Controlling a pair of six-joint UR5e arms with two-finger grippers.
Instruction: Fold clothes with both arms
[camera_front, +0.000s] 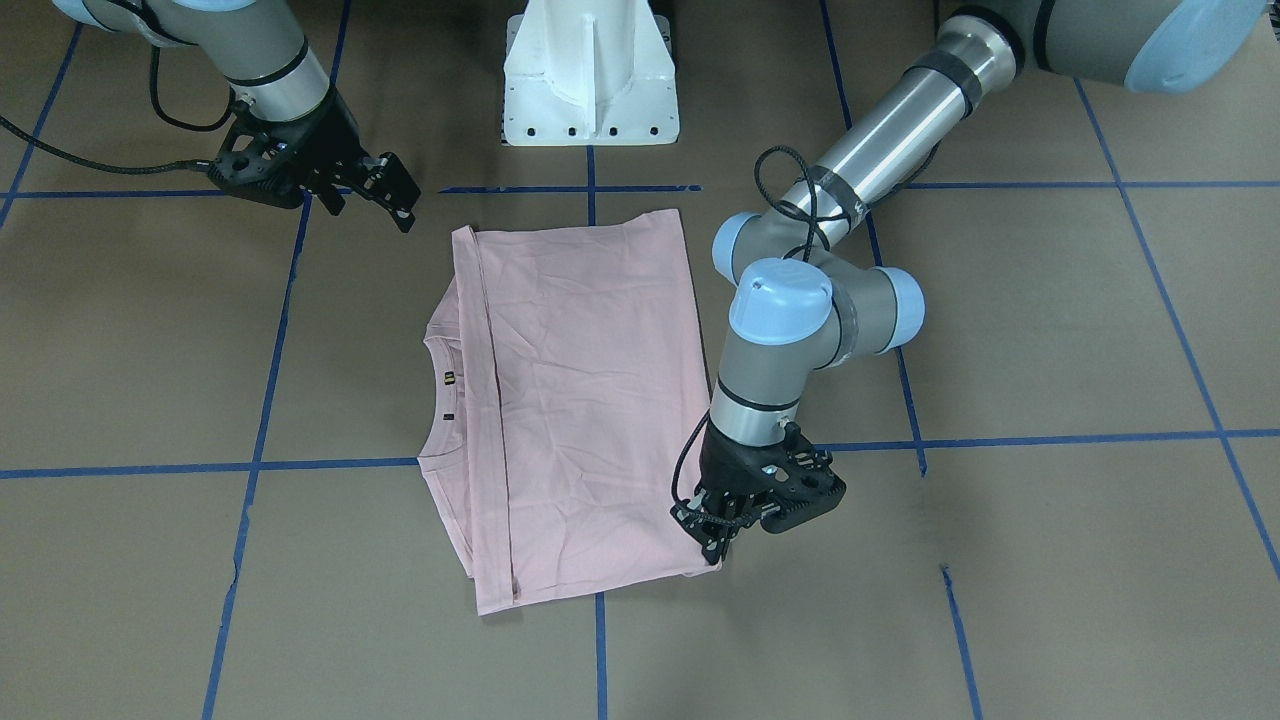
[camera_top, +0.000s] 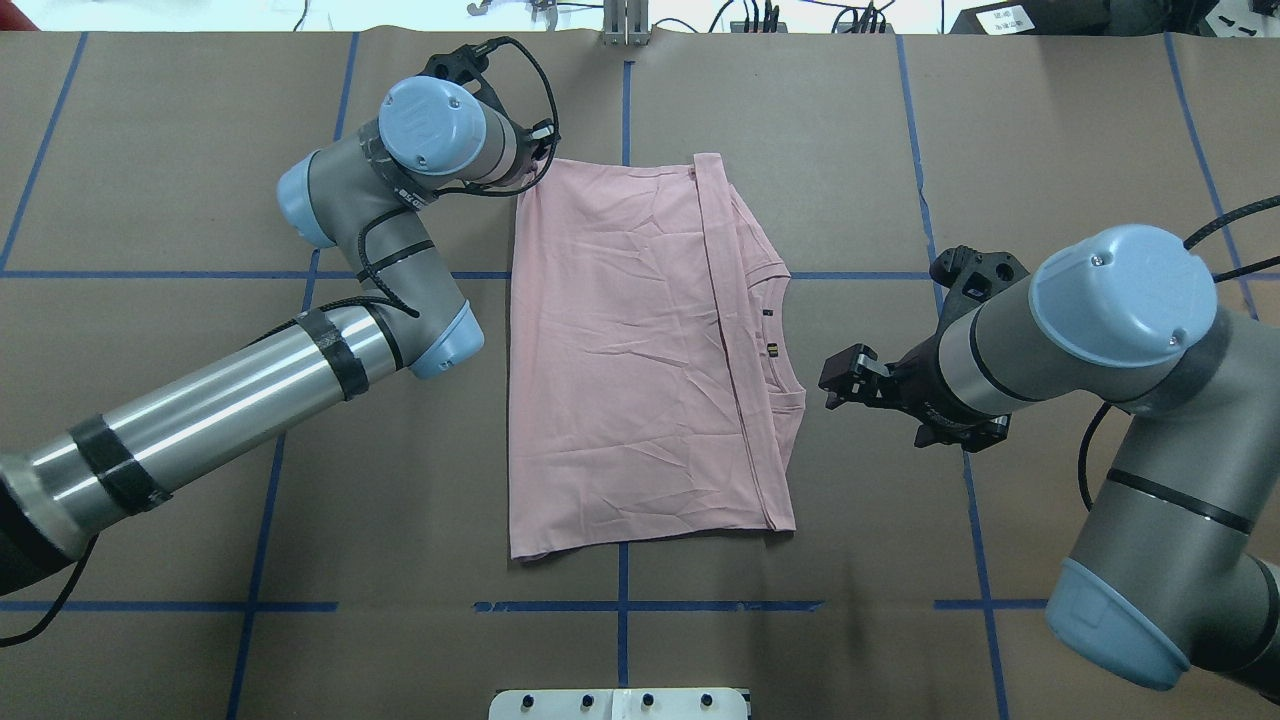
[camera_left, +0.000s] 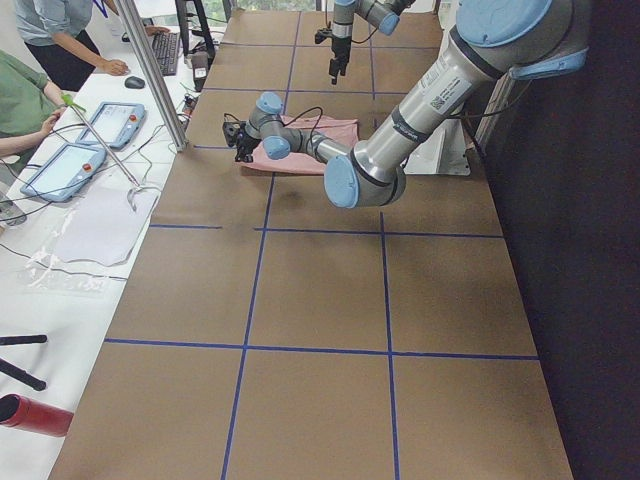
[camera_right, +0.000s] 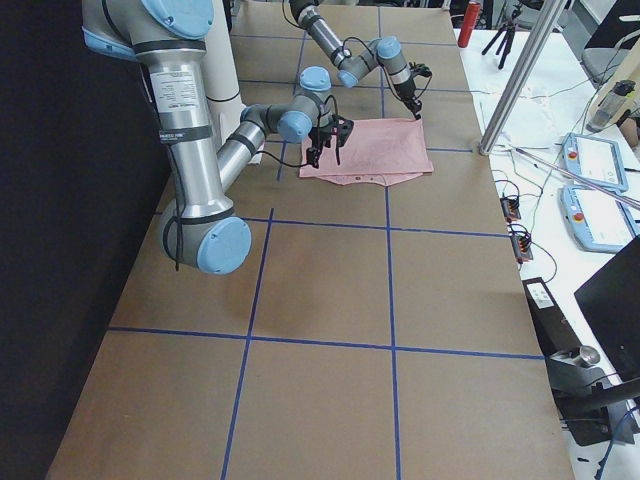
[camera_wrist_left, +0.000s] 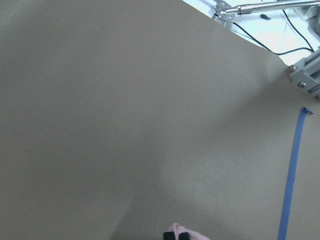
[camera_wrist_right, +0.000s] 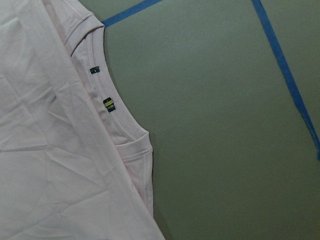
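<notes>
Exterior front-facing | left pincer (camera_front: 712, 542) pinches shirt (camera_front: 590, 390) corner | right pincer (camera_front: 403, 203) spread

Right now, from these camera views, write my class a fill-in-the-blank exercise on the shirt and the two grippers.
1. The pale pink folded T-shirt lies on brown paper crossed by ___ tape lines.
2. Beside its ribbed collar, the right black two-finger gripper hovers with its jaws ___.
3. The left black two-finger gripper is shut on a ___ of the shirt.

Missing words: blue; open; corner.
</notes>
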